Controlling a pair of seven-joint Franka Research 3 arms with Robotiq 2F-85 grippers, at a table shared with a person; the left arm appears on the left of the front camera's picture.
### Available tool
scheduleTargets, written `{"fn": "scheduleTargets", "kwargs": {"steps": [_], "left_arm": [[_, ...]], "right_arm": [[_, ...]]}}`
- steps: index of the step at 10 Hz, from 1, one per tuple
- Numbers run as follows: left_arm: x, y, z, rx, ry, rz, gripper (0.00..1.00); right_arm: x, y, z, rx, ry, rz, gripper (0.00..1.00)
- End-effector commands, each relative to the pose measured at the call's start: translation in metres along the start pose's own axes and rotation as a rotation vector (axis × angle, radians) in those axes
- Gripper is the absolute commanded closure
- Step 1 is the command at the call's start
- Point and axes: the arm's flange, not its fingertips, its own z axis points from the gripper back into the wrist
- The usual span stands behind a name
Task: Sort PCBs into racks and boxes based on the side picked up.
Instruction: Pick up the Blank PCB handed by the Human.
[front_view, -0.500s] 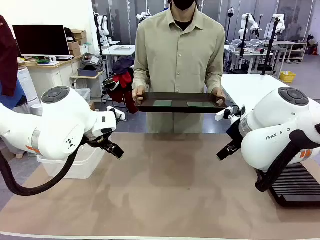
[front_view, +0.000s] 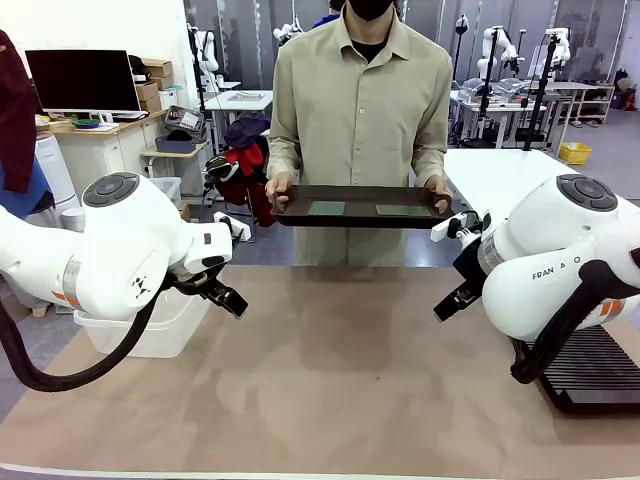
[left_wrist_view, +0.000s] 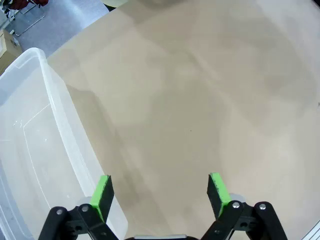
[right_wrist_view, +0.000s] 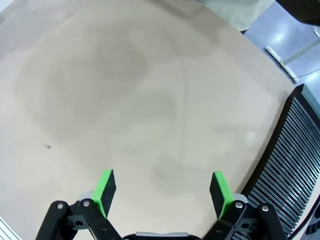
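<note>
We have both grippers empty and spread wide. Our left gripper (left_wrist_view: 161, 189) hangs over the bare table (front_view: 340, 390) with its green pads well apart and nothing between them. The clear box (left_wrist_view: 30, 130) lies just beside it, at about 9 o'clock in the left wrist view. Our right gripper (right_wrist_view: 163, 189) is equally wide and empty, with the black slotted rack (right_wrist_view: 292, 165) at about 4 o'clock in its wrist view.

Seen from the front, the PCBs (front_view: 326, 208) lie flat side by side in the dark tray (front_view: 360, 219), apart from each other. A person (front_view: 360, 100) holds the tray level above the far edge of the table at 12 o'clock, one of their hands (front_view: 279, 189) at each end. The box is at 9 o'clock on the table and the rack at 4 o'clock, both well apart from the boards.

We judge the step in hand to be the reach for the first board, and no sorting is done yet. To do it well, we should wait until the tray is steady or set down. Then we bring one arm in toward 12 o'clock, keeping clear of the person's fingers at the handles. The boards are thin and lie flat, so we likely need to catch one by an edge rather than press down on its face. We should note which side we take it by, since that decides between rack and box.
</note>
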Motion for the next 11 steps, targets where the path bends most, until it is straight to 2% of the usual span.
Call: {"fn": "scheduleTargets", "kwargs": {"steps": [1, 9, 10, 11], "left_arm": [[0.000, 0.000, 0.000, 0.000, 0.000, 0.000, 0.00], [0.000, 0.000, 0.000, 0.000, 0.000, 0.000, 0.00], [0.000, -0.003, 0.011, -0.092, 0.043, -0.054, 0.00], [0.005, -0.006, 0.012, -0.121, 0.069, -0.031, 0.00]], "right_arm": [[0.000, 0.000, 0.000, 0.000, 0.000, 0.000, 0.00], [0.000, 0.000, 0.000, 0.000, 0.000, 0.000, 0.00], [-0.003, 0.011, 0.012, 0.048, 0.017, -0.006, 0.00], [0.000, -0.005, 0.019, 0.067, 0.043, 0.040, 0.00]]}}
